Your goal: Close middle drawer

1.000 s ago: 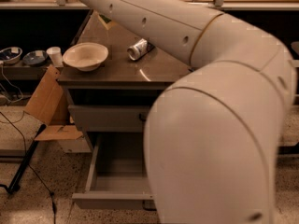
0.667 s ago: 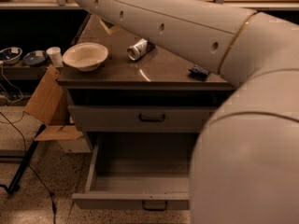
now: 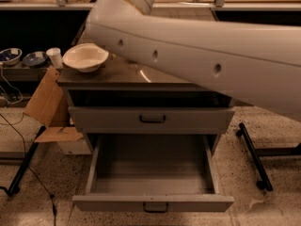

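Observation:
The grey cabinet [image 3: 66, 102] has three drawers. The middle drawer [image 3: 108, 120], with a dark handle [image 3: 152, 119], stands out a little from the cabinet front. The bottom drawer [image 3: 150, 204] is pulled far out and is empty inside. The top drawer slot is a dark band in shadow under the cabinet top. My white arm [image 3: 197, 55] crosses the upper part of the view from the right, above the cabinet top. My gripper is out of view.
A cream bowl [image 3: 85, 57] sits on the cabinet top at the left. An open cardboard box [image 3: 47, 102] leans by the cabinet's left side. Two small bowls [image 3: 9, 55] and a white cup [image 3: 55, 57] stand on a low shelf at left. Black stand legs [image 3: 251, 154] lie on the floor at right.
The view now shows more of the cabinet front. My arm has swung up and across, now hiding the can and the dark object on the cabinet top. The drawers have not moved.

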Tool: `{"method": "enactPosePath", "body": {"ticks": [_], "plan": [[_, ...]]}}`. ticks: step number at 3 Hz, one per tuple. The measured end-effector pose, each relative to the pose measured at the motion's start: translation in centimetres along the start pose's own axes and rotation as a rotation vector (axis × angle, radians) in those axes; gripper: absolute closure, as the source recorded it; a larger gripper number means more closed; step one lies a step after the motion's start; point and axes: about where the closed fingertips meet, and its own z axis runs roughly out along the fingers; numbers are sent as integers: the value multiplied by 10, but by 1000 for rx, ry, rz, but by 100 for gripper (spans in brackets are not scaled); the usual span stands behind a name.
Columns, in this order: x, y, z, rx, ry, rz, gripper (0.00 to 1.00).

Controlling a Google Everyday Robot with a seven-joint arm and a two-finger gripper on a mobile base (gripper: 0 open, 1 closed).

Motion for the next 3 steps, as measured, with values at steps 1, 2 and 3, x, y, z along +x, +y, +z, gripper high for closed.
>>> {"method": "enactPosePath", "body": {"ticks": [1, 2, 3], "plan": [[37, -22, -22, -61, -8, -58, 100], [72, -45, -38, -108, 4, -99, 100], [108, -46, -43, -225, 83, -96, 100]]}}
